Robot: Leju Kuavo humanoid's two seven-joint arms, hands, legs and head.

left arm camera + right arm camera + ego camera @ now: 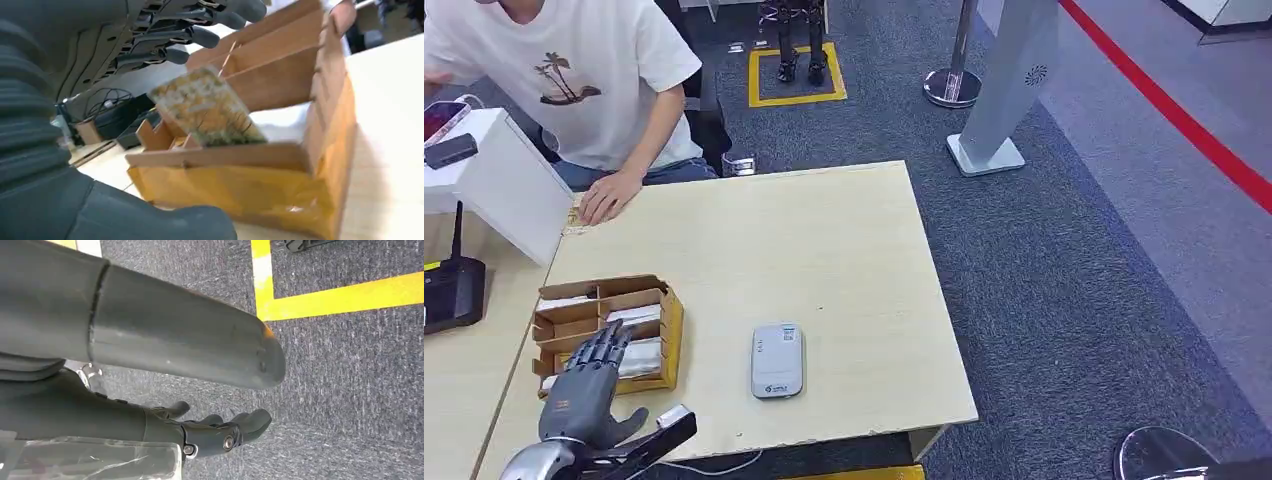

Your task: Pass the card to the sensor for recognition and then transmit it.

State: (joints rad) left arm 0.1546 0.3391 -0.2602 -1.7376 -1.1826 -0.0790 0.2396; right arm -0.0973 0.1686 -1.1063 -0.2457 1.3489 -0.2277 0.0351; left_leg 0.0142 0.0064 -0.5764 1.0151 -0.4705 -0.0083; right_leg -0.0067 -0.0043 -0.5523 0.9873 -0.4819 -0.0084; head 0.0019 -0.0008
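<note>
Left hand (587, 385) hovered over the near end of the box (669, 340), fingers spread and holding nothing. One card (207, 107) stood tilted in the box's near compartment. Right of it lay the sensor (777, 361). Right hand (210, 432) hung over carpet, fingers loosely curled, empty.

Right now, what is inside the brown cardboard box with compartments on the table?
The brown cardboard box holds white cards lying flat in its compartments, and one yellow patterned card stands tilted. The left hand hovering above covers part of the near compartments.
</note>
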